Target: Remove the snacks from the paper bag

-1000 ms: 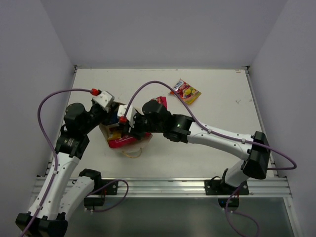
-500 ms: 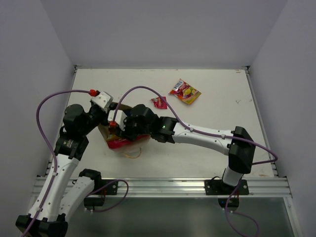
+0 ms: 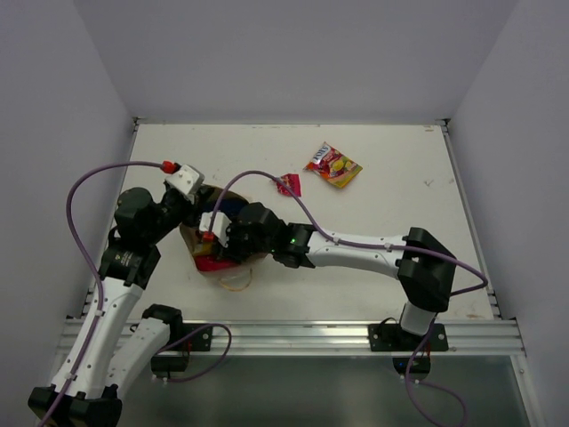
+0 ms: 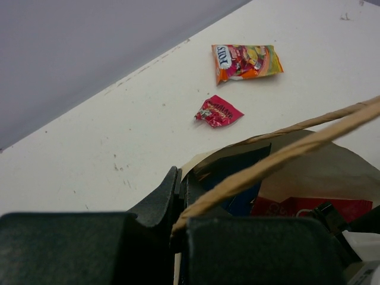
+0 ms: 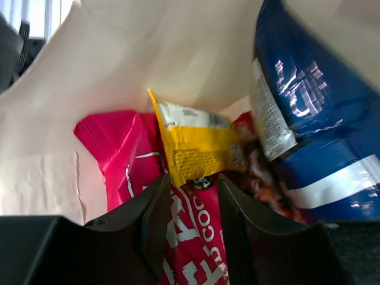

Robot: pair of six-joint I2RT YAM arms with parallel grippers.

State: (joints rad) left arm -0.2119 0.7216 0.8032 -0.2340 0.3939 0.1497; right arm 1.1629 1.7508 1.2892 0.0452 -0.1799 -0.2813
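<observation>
The paper bag [image 3: 189, 237] lies open on the left of the table. My left gripper [image 3: 194, 203] is shut on its rim [image 4: 196, 163], with a string handle [image 4: 285, 151] crossing in front. My right gripper [image 3: 220, 245] is inside the bag, open [image 5: 191, 199], its fingers either side of the lower edge of the slim yellow bar [image 5: 196, 142]. The bar lies on the pink bag [image 5: 122, 154], with the blue Doritos bag [image 5: 314, 119] to the right. The tiny red wrapper [image 3: 289, 184] and the red-yellow candy pouch [image 3: 334, 165] lie on the table beyond the bag.
The paper bag's inner wall [image 5: 148, 53] closes round my right gripper. A loose string handle [image 3: 237, 279] lies on the table in front of the bag. Grey walls enclose the table on three sides.
My right gripper has pushed left and down, deeper into the paper bag. The tiny red wrapper now shows uncovered on the table. My left gripper holds the rim in place.
</observation>
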